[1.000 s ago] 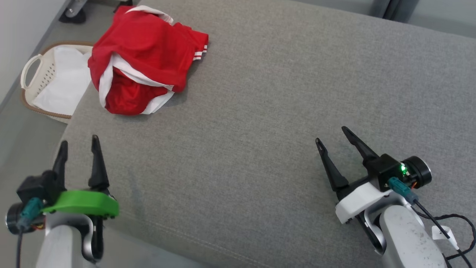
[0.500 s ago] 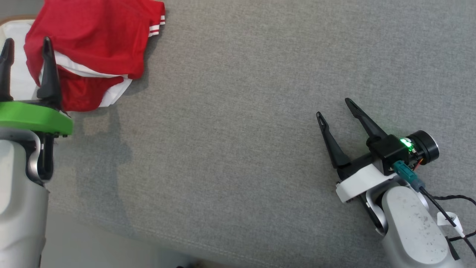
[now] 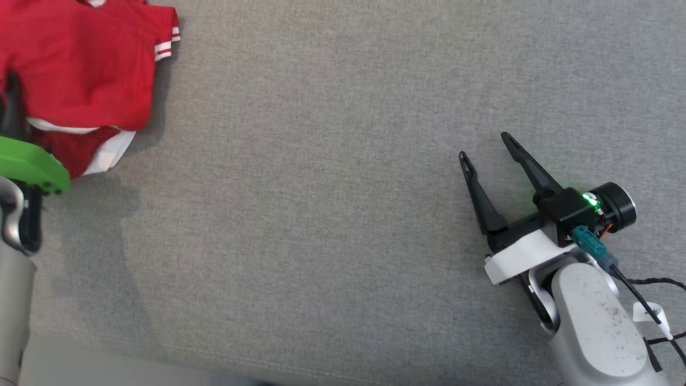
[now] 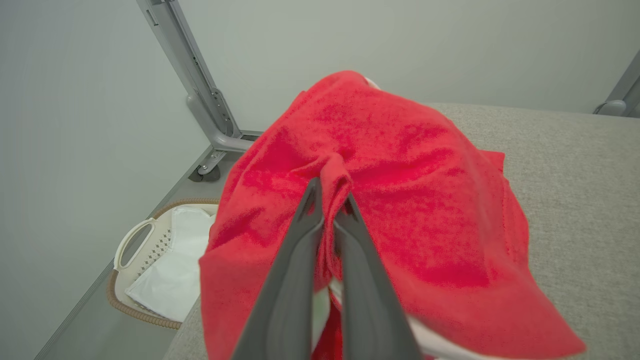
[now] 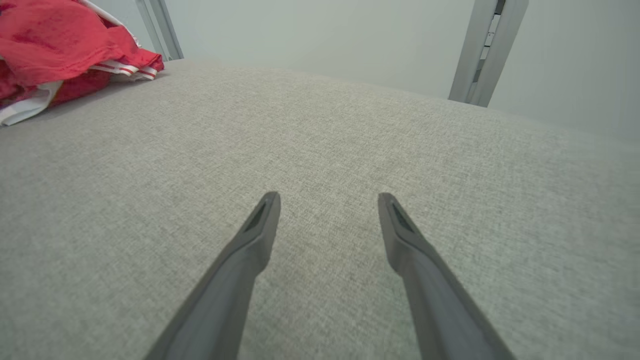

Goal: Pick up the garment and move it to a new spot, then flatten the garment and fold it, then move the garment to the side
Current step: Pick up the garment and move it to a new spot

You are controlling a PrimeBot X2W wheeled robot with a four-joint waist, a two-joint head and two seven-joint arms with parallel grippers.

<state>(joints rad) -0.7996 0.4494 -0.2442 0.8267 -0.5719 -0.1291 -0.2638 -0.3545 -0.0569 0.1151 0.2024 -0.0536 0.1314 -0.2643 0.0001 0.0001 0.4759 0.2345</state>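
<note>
Left gripper [image 4: 330,200], splayed short of red jersey [image 3: 80,69] second ago, was clenched on ridge of it; jersey lay bunched at grey cushion [image 3: 321,187] edge nearest laundry basket [image 4: 131,240]. Lift seemed next. Right gripper [image 3: 485,146] stayed splayed, empty, far from basket

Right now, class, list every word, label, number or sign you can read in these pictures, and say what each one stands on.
No text is readable in these pictures.
Small white tag at the head view's lower right: any print is too small to read.
Red garment: white stripes, no lettering visible.
</note>
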